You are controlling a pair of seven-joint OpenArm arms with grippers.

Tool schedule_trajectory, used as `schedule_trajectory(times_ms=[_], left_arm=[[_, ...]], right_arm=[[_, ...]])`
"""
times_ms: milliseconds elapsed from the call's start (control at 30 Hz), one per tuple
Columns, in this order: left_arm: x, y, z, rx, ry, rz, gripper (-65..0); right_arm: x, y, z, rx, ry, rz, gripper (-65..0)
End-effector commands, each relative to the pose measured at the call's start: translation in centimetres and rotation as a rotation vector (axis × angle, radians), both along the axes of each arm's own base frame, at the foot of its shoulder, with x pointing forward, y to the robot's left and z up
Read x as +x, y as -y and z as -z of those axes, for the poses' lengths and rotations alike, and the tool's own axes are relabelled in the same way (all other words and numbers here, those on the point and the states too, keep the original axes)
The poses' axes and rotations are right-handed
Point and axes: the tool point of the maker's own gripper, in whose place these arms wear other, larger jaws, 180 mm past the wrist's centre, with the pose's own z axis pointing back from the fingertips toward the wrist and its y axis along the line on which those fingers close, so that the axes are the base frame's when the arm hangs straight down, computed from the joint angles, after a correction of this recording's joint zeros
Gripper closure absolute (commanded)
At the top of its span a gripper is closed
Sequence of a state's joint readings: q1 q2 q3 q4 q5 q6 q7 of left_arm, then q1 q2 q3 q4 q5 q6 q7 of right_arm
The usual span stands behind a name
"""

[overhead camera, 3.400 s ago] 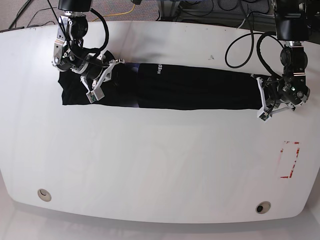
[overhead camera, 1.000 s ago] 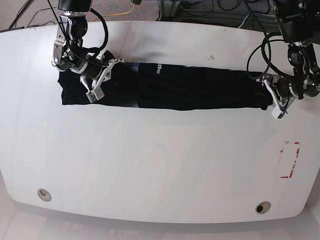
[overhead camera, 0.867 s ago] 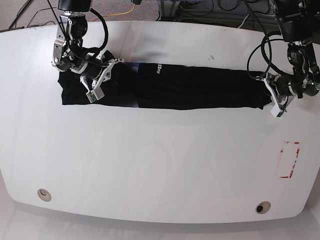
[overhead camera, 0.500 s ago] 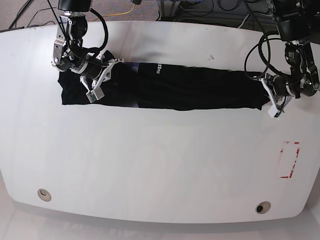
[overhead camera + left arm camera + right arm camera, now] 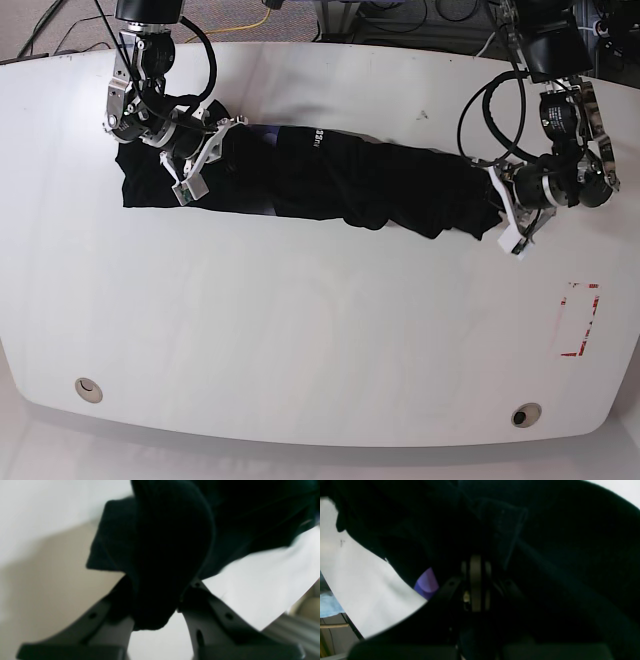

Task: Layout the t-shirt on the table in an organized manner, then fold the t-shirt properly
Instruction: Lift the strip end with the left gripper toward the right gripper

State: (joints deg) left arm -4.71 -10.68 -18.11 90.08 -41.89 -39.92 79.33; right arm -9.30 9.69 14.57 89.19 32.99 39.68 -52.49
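White table, one black t-shirt, left end effector clamped on its bunched end, right end effector pinching cloth

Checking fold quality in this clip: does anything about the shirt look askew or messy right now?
Yes. The t-shirt is a long folded strip, flat near the right gripper, but its end by the left gripper, which pinches it, is bunched into rumpled wrinkles.
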Motion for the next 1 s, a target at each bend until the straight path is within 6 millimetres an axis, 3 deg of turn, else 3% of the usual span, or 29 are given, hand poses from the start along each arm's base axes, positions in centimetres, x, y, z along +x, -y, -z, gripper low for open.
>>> schedule_trajectory(times_ms=[0,233,667,967], left_arm=[[1.6,1.7,-2.3,-0.037,0.079,0.018,0.0],[3.2,3.7,-5.9,-0.101,0.197,0.047,0.0],[3.1,5.5,-10.1,-0.165,0.329,0.105,0.0],[2.6,2.5,-10.3,-0.078,0.333,0.11,0.0]], right_arm=[[0.4,0.4,-0.5,-0.016,0.019,-0.005,-0.6],[0.4,0.4,-0.5,-0.016,0.021,-0.005,-0.6],[0.4,0.4,-0.5,-0.015,0.021,-0.005,-0.6],[0.6,0.3,-0.6,-0.015,0.024,-0.007,-0.6]])
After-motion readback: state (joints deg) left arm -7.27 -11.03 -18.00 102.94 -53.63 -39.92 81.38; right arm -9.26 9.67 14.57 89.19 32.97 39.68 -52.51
